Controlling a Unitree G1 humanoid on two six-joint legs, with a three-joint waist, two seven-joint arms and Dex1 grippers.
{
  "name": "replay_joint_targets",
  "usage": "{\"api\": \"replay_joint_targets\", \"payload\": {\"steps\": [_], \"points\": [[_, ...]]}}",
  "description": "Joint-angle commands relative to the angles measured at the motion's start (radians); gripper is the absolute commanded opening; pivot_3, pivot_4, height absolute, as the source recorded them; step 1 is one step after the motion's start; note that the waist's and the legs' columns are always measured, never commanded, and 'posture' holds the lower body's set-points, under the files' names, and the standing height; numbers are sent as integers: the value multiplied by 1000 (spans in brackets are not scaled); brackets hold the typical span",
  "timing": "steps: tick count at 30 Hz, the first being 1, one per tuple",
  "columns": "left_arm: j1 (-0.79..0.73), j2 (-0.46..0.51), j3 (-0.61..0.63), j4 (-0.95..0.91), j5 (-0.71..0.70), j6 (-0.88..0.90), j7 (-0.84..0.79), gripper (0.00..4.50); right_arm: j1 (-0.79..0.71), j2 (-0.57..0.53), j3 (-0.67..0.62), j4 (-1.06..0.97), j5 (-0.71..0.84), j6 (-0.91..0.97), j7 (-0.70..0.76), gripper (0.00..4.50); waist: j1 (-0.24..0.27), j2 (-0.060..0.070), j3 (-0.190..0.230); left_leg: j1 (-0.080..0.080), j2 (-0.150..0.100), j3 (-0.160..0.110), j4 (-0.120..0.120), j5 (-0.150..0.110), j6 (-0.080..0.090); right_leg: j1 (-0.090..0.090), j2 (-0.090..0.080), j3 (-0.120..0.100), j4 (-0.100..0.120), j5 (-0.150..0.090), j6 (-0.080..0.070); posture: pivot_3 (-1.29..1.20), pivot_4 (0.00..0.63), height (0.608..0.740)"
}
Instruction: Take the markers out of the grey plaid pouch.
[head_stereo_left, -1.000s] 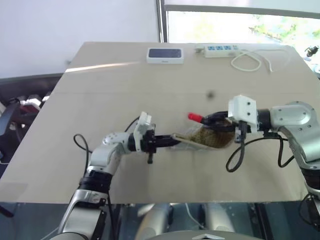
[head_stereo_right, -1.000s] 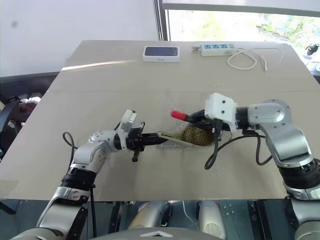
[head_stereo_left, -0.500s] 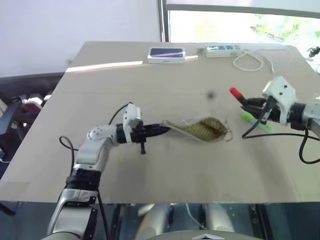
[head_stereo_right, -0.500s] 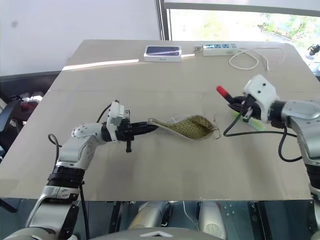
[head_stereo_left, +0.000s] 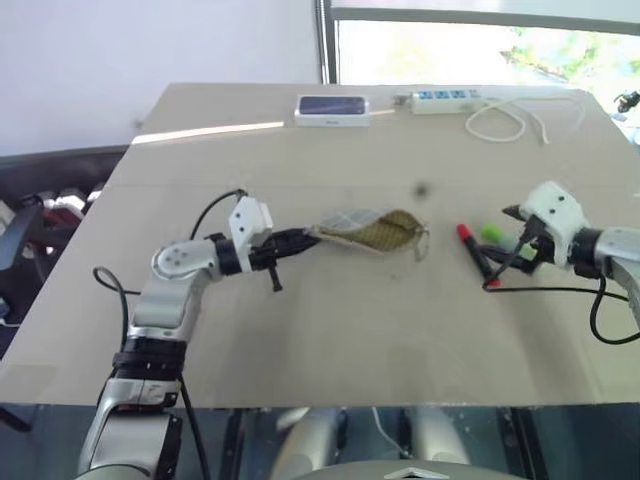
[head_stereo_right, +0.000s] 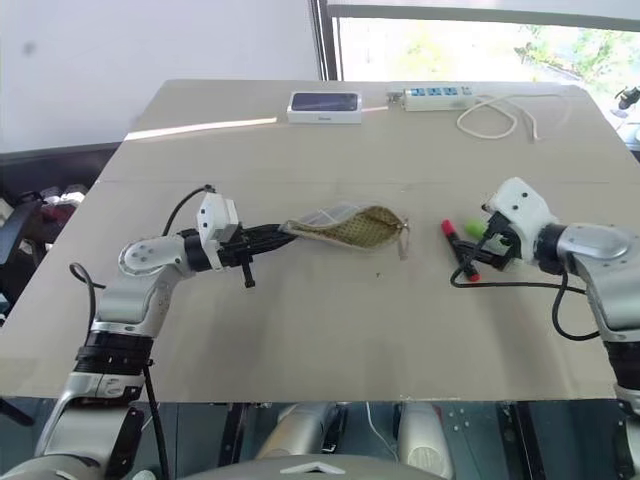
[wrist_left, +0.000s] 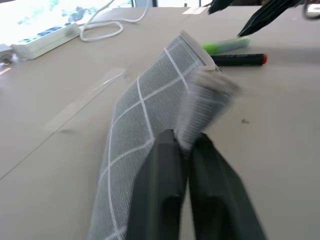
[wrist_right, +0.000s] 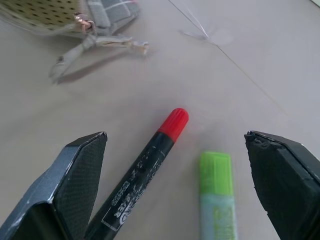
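- The right gripper (wrist_right: 175, 185) has its jaws wide open over the red-capped marker (wrist_right: 145, 165) and the green marker (wrist_right: 216, 192), both lying on the table (head_stereo_left: 330, 330).
- The left gripper (head_stereo_left: 300, 238) is closed on one end of the grey plaid pouch (head_stereo_left: 365, 228), which hangs slightly lifted.
- To do this step well, I think the right arm should rise straight up without touching the markers.
- The table is pale and flat; a power strip (head_stereo_left: 445, 100), a white cable (head_stereo_left: 510, 122) and a dark box (head_stereo_left: 331, 109) lie at its far edge, near a window (head_stereo_left: 480, 45).
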Motion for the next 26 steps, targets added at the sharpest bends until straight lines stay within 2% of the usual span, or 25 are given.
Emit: {"api": "replay_joint_targets", "payload": {"steps": [1,2,3,4,8,12,15,20,26], "points": [[25,31,41,-16,55,-76,66,2127,86,2,-118,-119,104,60,11,4500,3,0,0,0,0,0,0,0,0,0,0,0,0,0,0,0,150,738],[39,41,49,-9,71,-89,84,2195,126,7,-149,-151,135,64,21,4500,4,0,0,0,0,0,0,0,0,0,0,0,0,0,0,0,150,738],[50,52,55,6,96,-108,109,2907,161,14,-174,-178,163,63,29,4500,5,0,0,0,0,0,0,0,0,0,0,0,0,0,0,0,150,738],[65,67,64,31,130,-120,146,2943,212,27,-201,-203,187,53,41,4500,7,0,0,0,0,1,0,0,0,0,0,1,0,0,0,0,150,738],[179,96,112,-25,78,-35,163,2943,417,46,-254,-252,204,-40,103,4500,8,0,0,2,1,1,-3,0,0,0,0,1,0,0,0,0,150,738],[369,104,159,-220,-8,130,186,2943,514,79,-317,-206,208,-102,105,4500,5,1,1,2,0,4,-2,0,0,0,0,4,0,0,0,0,150,738],[529,101,217,-408,-143,272,189,2943,596,70,-328,-134,155,-215,155,4500,8,0,1,3,1,4,-2,0,1,1,0,4,0,0,0,0,150,738],[660,109,304,-524,-217,388,230,2943,627,74,-366,-50,189,-274,194,4500,21,4,2,6,1,4,-3,-3,5,1,1,4,1,0,0,0,150,738],[748,99,351,-571,-215,344,219,2943,621,36,-373,29,184,-315,241,4500,21,4,2,9,2,5,-4,-3,5,4,1,4,0,0,-1,0,150,738]]}}
